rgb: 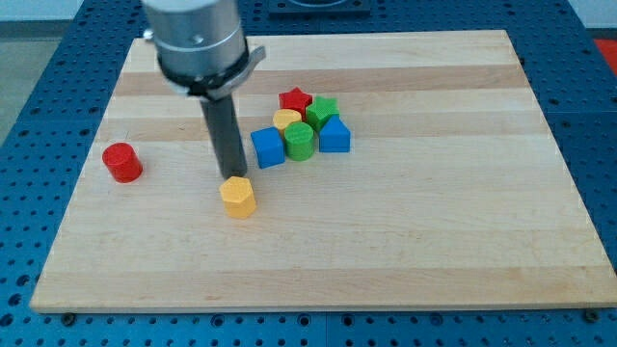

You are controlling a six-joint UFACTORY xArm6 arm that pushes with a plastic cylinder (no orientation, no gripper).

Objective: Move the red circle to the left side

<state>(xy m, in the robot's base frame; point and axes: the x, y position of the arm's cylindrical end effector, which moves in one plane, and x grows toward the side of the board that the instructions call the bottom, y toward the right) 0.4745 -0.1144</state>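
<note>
The red circle point(122, 162) is a short red cylinder standing near the view's left edge of the wooden board point(434, 251). My tip point(232, 176) is the lower end of the dark rod in the middle left. It sits just above a yellow hexagon block point(237, 197) and seems to touch its top edge. The tip is well to the right of the red circle, with bare board between them.
A cluster lies right of the rod: a blue cube point(268, 147), a green cylinder point(300, 141), a yellow block point(286, 119), a red star point(295, 100), a green star point(323, 111) and a blue block point(335, 136).
</note>
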